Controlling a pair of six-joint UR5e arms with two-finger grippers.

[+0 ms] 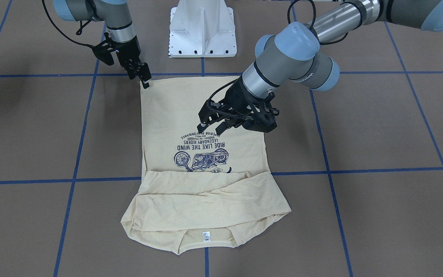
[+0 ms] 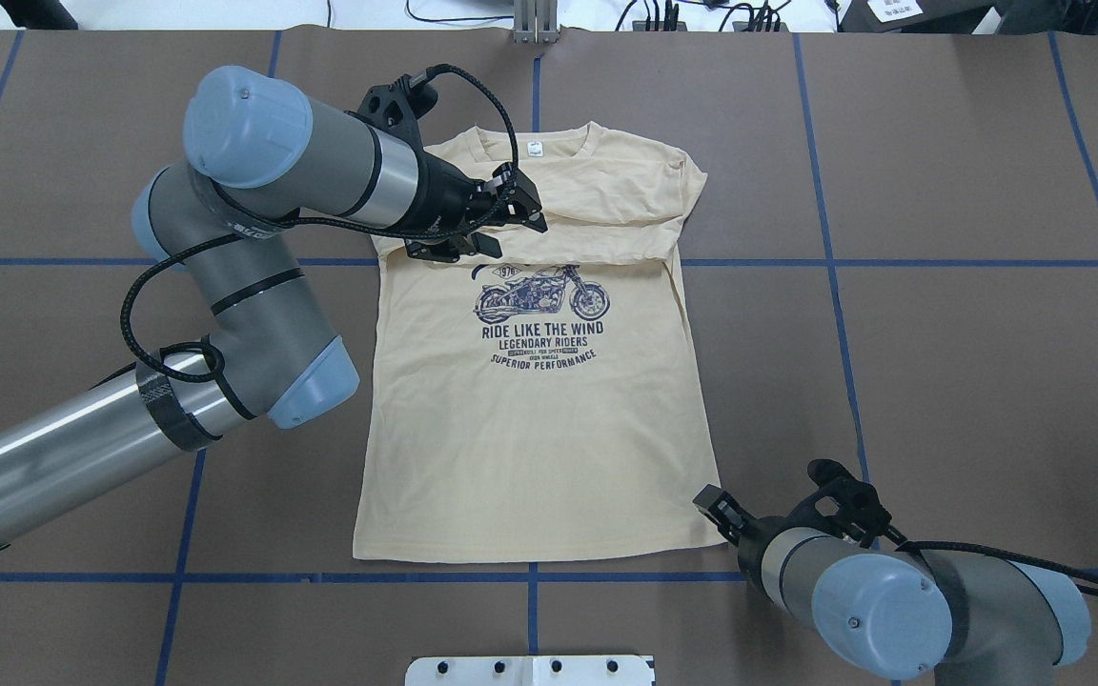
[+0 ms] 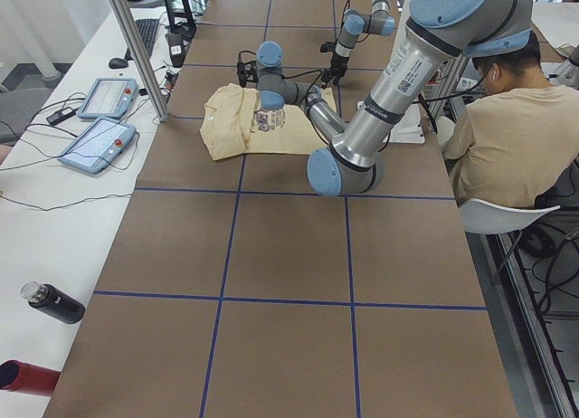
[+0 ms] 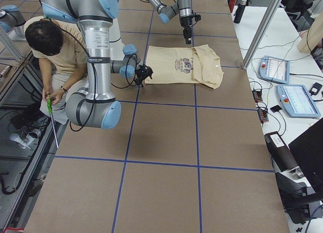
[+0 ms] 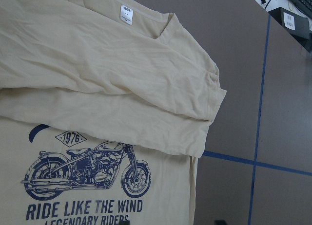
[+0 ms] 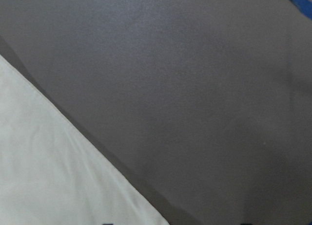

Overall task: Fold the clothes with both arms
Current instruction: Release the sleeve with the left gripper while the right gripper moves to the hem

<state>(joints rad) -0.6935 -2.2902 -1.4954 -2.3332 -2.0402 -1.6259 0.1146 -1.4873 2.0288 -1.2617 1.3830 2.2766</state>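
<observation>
Cream T-shirt (image 2: 530,429) flat on table (image 2: 940,362), print (image 2: 541,319) up, long axis running away from robot, neck (image 2: 537,143) at far end, left gripper (image 1: 210,129) spread, empty, above print, right gripper (image 1: 145,82) at near hem corner, wide open, starting to close.

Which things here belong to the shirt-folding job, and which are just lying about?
Part of the job:
- T-shirt, sleeves already folded across the chest
- left gripper, above the print
- right gripper, at a hem corner

Just lying about:
- white pedestal base
- control tablet
- black bottle
- seated person
</observation>
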